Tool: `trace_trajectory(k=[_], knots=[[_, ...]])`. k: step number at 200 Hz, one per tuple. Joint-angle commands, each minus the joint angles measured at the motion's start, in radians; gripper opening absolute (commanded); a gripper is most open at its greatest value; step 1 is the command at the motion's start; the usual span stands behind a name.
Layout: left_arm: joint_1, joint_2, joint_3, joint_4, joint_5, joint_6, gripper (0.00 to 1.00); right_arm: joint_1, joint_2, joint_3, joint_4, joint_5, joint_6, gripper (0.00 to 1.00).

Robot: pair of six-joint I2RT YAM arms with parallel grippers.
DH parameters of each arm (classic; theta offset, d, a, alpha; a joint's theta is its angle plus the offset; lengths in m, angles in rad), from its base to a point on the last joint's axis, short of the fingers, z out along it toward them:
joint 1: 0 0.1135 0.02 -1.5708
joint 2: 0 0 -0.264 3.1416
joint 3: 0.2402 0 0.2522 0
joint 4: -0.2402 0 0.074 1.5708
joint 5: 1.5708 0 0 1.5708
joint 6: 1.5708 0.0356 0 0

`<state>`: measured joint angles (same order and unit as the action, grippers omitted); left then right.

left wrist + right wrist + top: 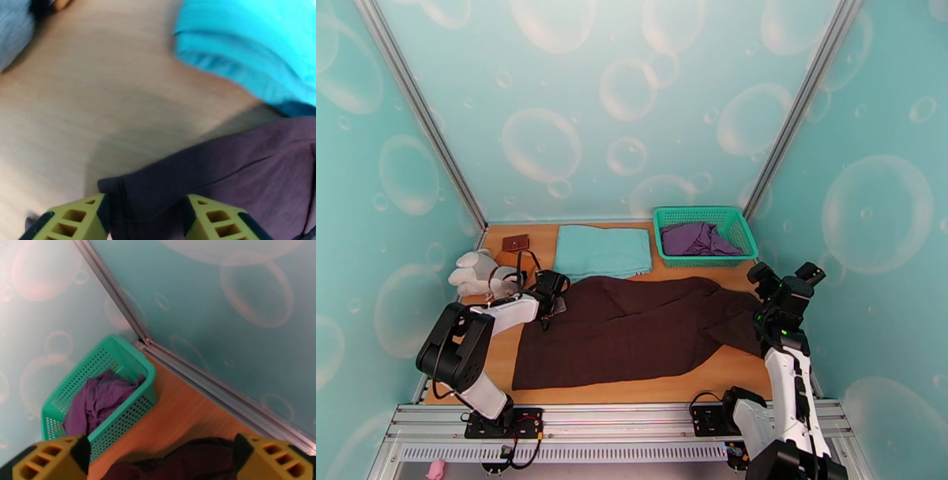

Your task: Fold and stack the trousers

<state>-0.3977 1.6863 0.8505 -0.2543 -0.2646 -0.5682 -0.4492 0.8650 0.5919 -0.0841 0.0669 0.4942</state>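
Soft toy [474, 272]: white, lying at the left edge of the bench [727, 371], out of the folding area.
Brown case [515, 242]: small and flat, at the far left corner, also clear of the work.
Left hand [553, 304]: low over the far left corner of the trousers [632, 331]. In the wrist view its jaws [145, 201] stand apart with the hemmed corner [166, 177] lying flat between them, unpinched. It looks placed to take or let go of that corner, and I cannot tell which.
Teal cloth [602, 251]: folded flat at the far edge, just beyond the trousers. It probably marks where the stack goes.
Trousers, place: across the middle of the bench, from left of centre to the right edge, with the near hem close to the near edge.
Trousers, look: dark brown, matte and soft. The left part is a broad smooth rectangle. A diagonal ridge crosses it toward the right, where the cloth bunches into loose folds, so the fold seems only partly done.
Basket [703, 235]: green mesh at the far right corner, holding a crumpled purple garment [695, 238], kept apart from the trousers.
Right hand [788, 276]: raised above the right edge with its jaws [160, 445] spread wide and nothing between them. The bunched end of the trousers [189, 461] lies below it, probably its next hold.
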Motion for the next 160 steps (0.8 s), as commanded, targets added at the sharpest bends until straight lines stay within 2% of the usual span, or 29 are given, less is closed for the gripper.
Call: trace_trajectory(k=[1, 6, 20, 26, 44, 73, 121, 140, 160], knots=[[0.0, 0.054, 0.04, 0.054, 0.1, 0.038, 0.4, -0.042, -0.005, -0.033, 0.063, -0.102, 0.057, 0.99], [0.001, 0.055, 0.041, 0.055, 0.106, 0.037, 0.34, -0.052, -0.008, -0.037, 0.064, -0.113, 0.057, 0.99], [0.006, 0.049, 0.052, 0.038, 0.114, 0.033, 0.08, -0.07, -0.014, -0.042, 0.063, -0.126, 0.051, 0.99], [0.009, 0.037, 0.058, 0.028, 0.113, 0.033, 0.0, -0.075, -0.015, -0.044, 0.065, -0.129, 0.05, 0.99], [0.007, -0.043, 0.064, -0.01, 0.087, 0.031, 0.0, -0.078, -0.011, -0.049, 0.07, -0.147, 0.043, 0.99], [-0.02, -0.266, 0.095, -0.111, 0.019, 0.034, 0.0, -0.077, 0.024, -0.056, 0.083, -0.2, 0.045, 0.99], [-0.096, -0.552, 0.284, -0.256, -0.041, 0.038, 0.0, -0.077, 0.007, -0.078, 0.103, -0.224, 0.055, 0.99], [-0.106, -0.639, 0.35, -0.229, -0.088, 0.059, 0.0, -0.077, 0.02, -0.075, 0.112, -0.242, 0.052, 0.99], [-0.105, -0.714, 0.381, -0.142, -0.185, 0.104, 0.0, -0.075, 0.028, -0.082, 0.122, -0.25, 0.056, 0.99]])
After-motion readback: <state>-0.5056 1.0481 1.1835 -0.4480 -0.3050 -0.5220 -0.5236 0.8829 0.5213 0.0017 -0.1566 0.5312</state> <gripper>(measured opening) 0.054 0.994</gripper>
